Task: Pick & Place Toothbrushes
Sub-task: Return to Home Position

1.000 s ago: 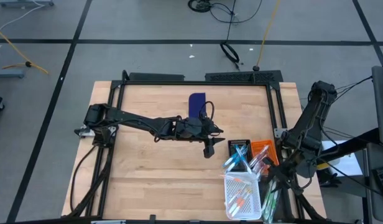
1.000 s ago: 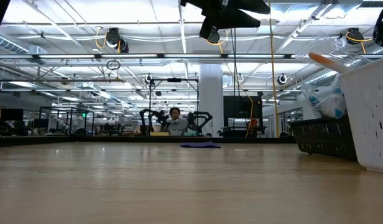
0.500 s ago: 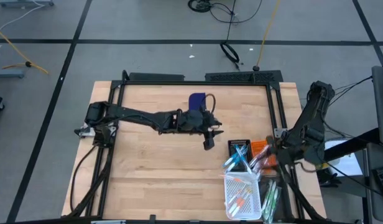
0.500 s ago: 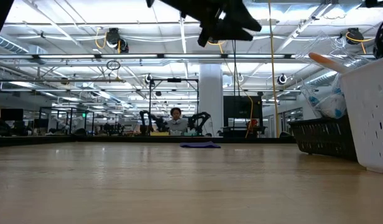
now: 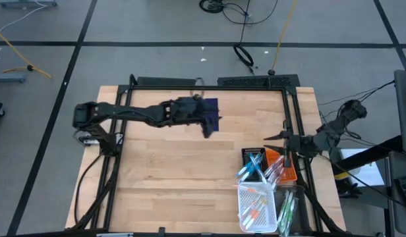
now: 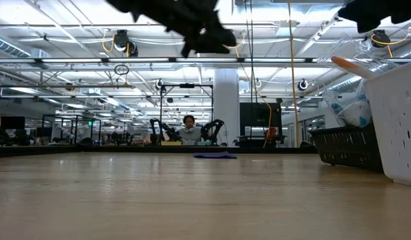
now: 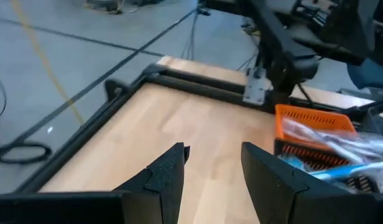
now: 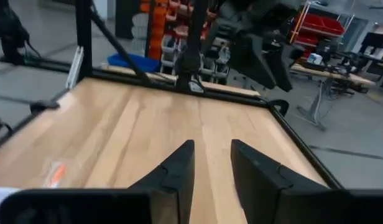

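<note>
Toothbrushes (image 5: pixel 253 164), thin short plastic sticks in light blue and white, stood slanted in a small black mesh basket (image 5: pixel 245 153) near the right edge of the pale wooden bench (image 5: pixel 163 178). Some leaned over towards the orange plastic basket (image 5: pixel 277 154) that touched the black one on its right. In front of these two sat a white perforated plastic basket (image 5: pixel 244 214) holding orange and pink toothbrushes (image 5: pixel 256 209). A few green toothbrushes (image 5: pixel 287 209) lay just beside its right wall, though what they rested on could not be told.

The left tool (image 5: pixel 207 130) hung above the far middle of the bench, over the near edge of a dark blue flat rectangle (image 5: pixel 211 105), well apart from the baskets. It was released. In the left wrist view its two dark fingers (image 7: pixel 167 175) stood apart with bare bench between them, and the orange plastic basket (image 7: pixel 316 119) showed farther off.

The right tool (image 5: pixel 272 137) pointed in from the right side of the bench, just behind the black and orange baskets. It was released too, its fingers (image 8: pixel 178 167) parted over bare wood and grasping nothing.

In the low view the white basket (image 6: pixel 400 127) and the black one (image 6: pixel 345 147) stood on the right. A person (image 6: pixel 187 131) sat in the room far behind the bench.
</note>
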